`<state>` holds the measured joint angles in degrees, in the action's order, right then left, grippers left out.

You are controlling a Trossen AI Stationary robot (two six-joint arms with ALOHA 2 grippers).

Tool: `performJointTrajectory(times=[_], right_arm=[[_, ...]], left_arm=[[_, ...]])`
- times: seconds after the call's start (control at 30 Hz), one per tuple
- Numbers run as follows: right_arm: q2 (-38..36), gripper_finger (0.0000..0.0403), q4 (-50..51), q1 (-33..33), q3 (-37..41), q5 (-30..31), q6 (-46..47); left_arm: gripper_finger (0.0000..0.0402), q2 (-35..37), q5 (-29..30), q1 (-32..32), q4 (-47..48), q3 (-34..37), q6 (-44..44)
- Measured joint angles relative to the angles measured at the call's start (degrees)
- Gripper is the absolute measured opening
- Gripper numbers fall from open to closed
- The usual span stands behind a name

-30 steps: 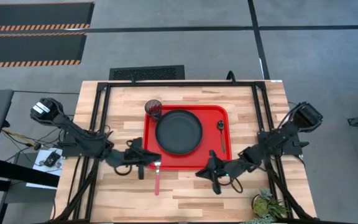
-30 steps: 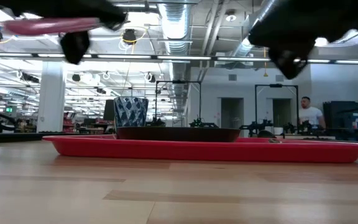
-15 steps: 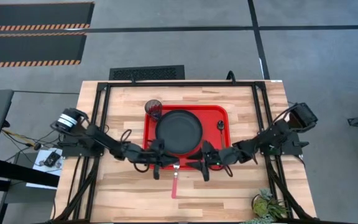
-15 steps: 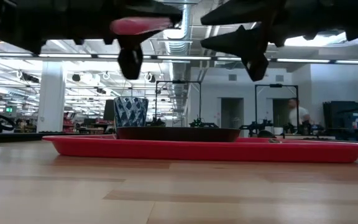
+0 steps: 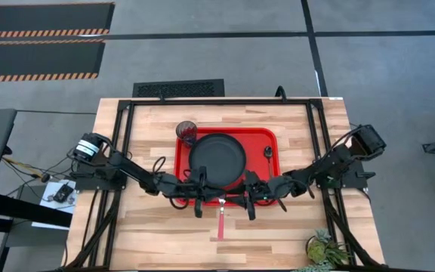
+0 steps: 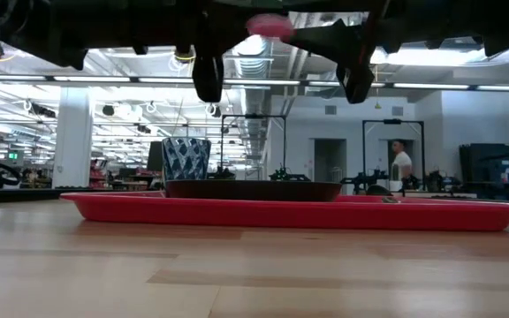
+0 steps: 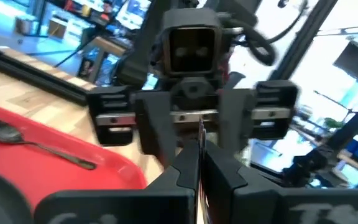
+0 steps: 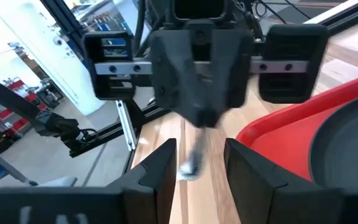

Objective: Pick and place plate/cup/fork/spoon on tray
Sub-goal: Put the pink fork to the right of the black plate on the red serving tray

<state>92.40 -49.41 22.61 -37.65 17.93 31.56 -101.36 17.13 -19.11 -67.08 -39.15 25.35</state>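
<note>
Both claws have drawn together over the tabletop's near half since a second ago, when they hung well apart at either side of the tray, and the fork has travelled with the left one toward the middle.

The left claw (image 5: 211, 198) is clamped shut on the fork (image 5: 220, 219) near its tines, the red-pink handle pointing away from the tray toward the near edge of the tabletop (image 5: 149, 234). From the low view the handle (image 6: 269, 26) shows lifted high above the wood. The right claw (image 5: 239, 200) faces the left one just beside it, fingers partly open and holding nothing (its wrist view shows the gap between its fingers (image 8: 248, 171) with the fork's silver tines (image 8: 191, 163) in line with it).

On the red tray (image 5: 273, 183) sits the black plate (image 5: 217, 159) in the middle. The cup (image 5: 186, 132) stands at the tray's far left corner, touching or just beside the plate's rim. The dark spoon (image 5: 268, 162) lies along the tray's right side, bowl toward the far edge. A person (image 6: 400, 167) stands in the room beyond.
</note>
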Motion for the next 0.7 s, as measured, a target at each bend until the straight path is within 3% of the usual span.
performJointTrajectory(times=[0.2, 0.57, 0.7], right_arm=[[0.00, 0.0140, -0.41, -0.56, 0.00, -0.02, -0.23], [0.00, 0.0021, -0.50, -1.01, 0.00, -0.04, -1.31], [-0.04, 0.0012, -0.44, -1.01, 0.00, 0.04, -1.57]], left_arm=[[0.0000, 0.00, 0.72, 0.27, 0.70, -1.25, -0.75], [0.0000, 0.00, 0.02, 0.78, 0.91, -1.43, -0.77], [0.0004, 0.00, -0.38, 1.39, 0.84, -1.43, -0.73]])
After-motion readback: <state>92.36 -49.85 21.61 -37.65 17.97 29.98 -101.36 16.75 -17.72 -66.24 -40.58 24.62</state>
